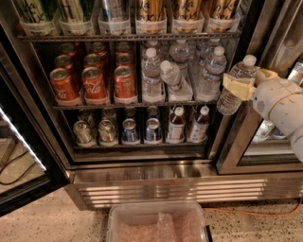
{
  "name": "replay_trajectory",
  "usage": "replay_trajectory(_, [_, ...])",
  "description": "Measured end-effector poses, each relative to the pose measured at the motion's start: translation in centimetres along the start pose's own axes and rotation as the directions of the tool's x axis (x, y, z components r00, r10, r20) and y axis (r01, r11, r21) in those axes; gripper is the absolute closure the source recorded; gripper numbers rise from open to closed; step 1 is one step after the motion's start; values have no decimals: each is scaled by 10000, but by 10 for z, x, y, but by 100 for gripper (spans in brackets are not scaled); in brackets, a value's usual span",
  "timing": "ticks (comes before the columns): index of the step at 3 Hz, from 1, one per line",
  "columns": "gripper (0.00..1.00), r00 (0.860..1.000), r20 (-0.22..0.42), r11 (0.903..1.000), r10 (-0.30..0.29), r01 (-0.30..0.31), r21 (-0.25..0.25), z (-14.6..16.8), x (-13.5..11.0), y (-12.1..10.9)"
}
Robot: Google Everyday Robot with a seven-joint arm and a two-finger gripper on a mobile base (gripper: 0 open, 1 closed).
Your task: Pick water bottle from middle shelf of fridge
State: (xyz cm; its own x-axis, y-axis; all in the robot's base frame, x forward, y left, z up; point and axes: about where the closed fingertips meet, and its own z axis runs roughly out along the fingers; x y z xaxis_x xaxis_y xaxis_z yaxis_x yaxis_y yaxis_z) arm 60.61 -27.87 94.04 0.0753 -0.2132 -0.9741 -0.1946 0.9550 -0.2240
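You see the fridge (142, 182) with its door open, and the middle shelf (132, 105) serves as the reference for every position.

- **Pincer** (239, 86): just past the right end of the middle shelf, outside the rack, in front of the steel upright. It is closed on the water bottle (228, 105), with a pale yellow finger (233, 86) lying across the bottle's midsection.
- **Water bottle:** held clear of the middle shelf, touching no rack. It is tilted, with the white cap up and to the right and the base down and towards the shelf's right end.
- **Arm** (284, 101): white, reaching in from the right of the shelf.
- **On the middle shelf:** red cola cans (94, 85) fill the left half and clear bottles (152, 75) the right half. One leaning bottle (171, 75) rests against its neighbours.
- **Above the middle shelf:** tall cans (151, 12) stand in clear trays.
- **Below the middle shelf:** small cans (130, 131) stand at left and white-capped brown drinks (176, 124) at right.
- **Further below, on the floor:** a clear plastic bin (113, 222) sits in front of the base grille.
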Motion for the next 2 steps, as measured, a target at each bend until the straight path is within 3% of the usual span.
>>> replay_trajectory(1, [100,9999,9,9989,124,-123,-461,-3,-4,15])
replay_trajectory(2, [100,9999,-101,9983,135,-140,-573,-35,16,-11])
